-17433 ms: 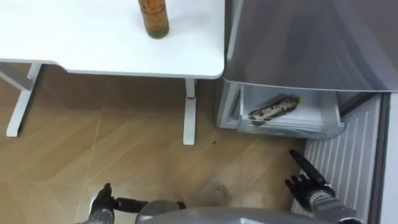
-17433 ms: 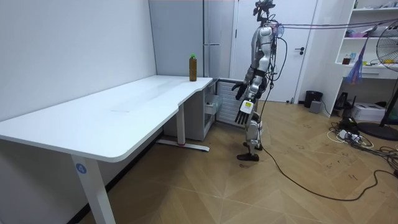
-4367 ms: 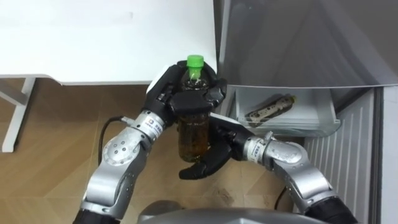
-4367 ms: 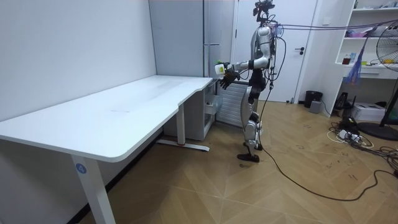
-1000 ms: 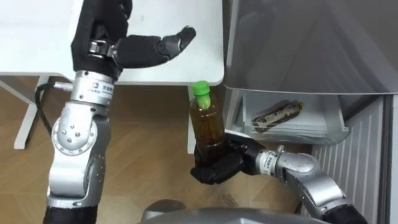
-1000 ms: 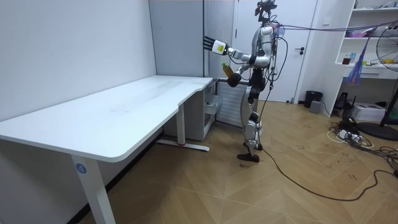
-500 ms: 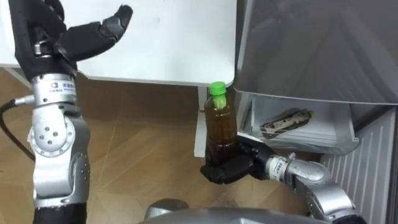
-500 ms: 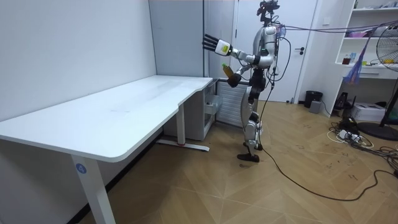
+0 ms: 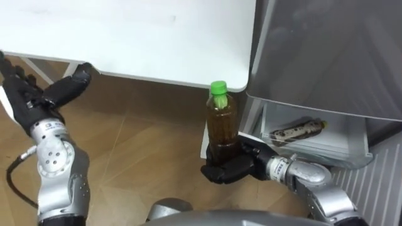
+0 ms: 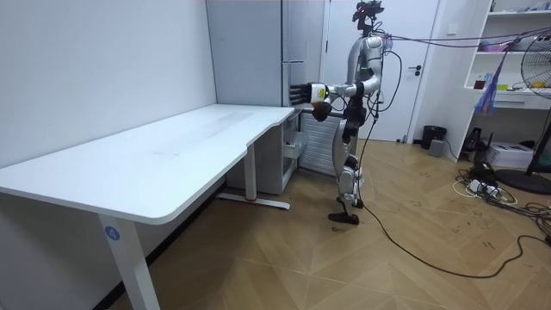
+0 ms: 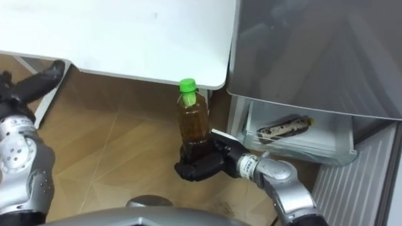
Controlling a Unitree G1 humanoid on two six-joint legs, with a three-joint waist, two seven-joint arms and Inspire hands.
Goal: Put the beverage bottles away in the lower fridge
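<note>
Right hand (image 9: 227,171), fingers curled round the base of the upright, green-capped drink bottle (image 9: 222,122), holds it above the floor beside the desk (image 9: 138,37) corner. Left hand (image 9: 34,99) is spread and released, in front of the desk edge. The open fridge drawer (image 9: 314,155) holds what appears to be a second bottle (image 9: 295,132), lying flat.

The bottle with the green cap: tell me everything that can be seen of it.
The bottle looks like clear plastic, filled nearly to the neck with brown liquid, with its green cap on. It is held upright in the air, and the right hand has its fingers curled round the base. The bottle is in front of the white table corner, to the left of the open fridge drawer.
</note>
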